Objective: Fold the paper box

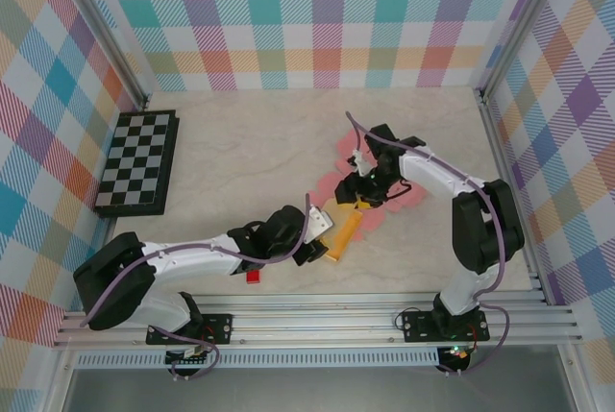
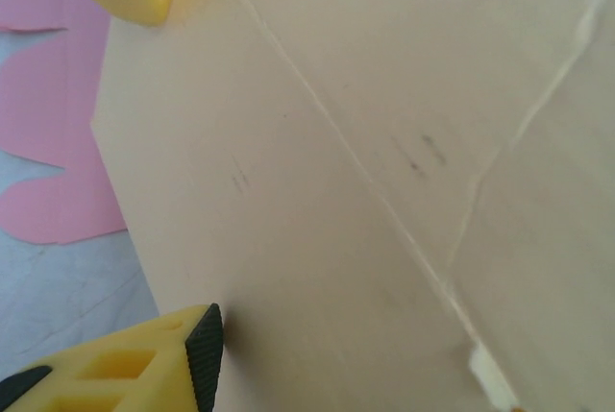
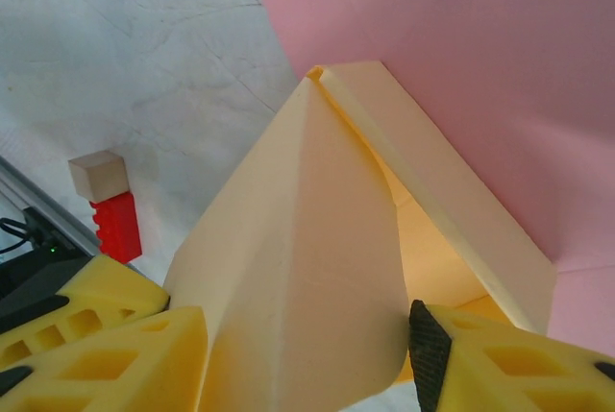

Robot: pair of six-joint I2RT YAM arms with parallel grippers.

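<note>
Paper box point(image 1: 344, 231): cream-yellow card, partly folded, lying on the table point(image 1: 250, 162) near its middle. Its far end rests on the pink flower-shaped mat point(image 1: 344, 155) and its near end on bare tabletop.

Box shape, right wrist view: the paper box point(image 3: 307, 268) rises to a peaked fold, with a long narrow flap running beside it and a hollow between the two. The pink mat point(image 3: 461, 66) lies beneath and beyond.

Left gripper point(image 1: 319, 244): at the near-left end of the box, reached in from the lower left.

Left gripper, own camera point(image 2: 183, 167): the yellow fingers point(image 2: 125, 369) stand fairly wide apart, one at each end of a flat creased panel of the box point(image 2: 365, 191). The lower black pad meets the panel's edge. Whether the jaws press on the card cannot be told.

Right gripper point(image 1: 363, 199): at the far end of the box, over the mat's edge.

Right gripper, own camera point(image 3: 307, 354): jaws at a middling width. The peaked fold spans the gap between them, the right black pad point(image 3: 430, 354) touching its edge and the left finger against its other side, and it is still closing on the fold.

Mat, left wrist view point(image 2: 48, 76): its scalloped pink edge shows beside the panel.

Red block point(image 1: 253, 277): on the table near the front edge, apart from the box.

Small wooden cube point(image 3: 99, 177): just beside the red block point(image 3: 117, 225).

Checkerboard point(image 1: 139, 162): at the table's left side, well apart from the box.
</note>
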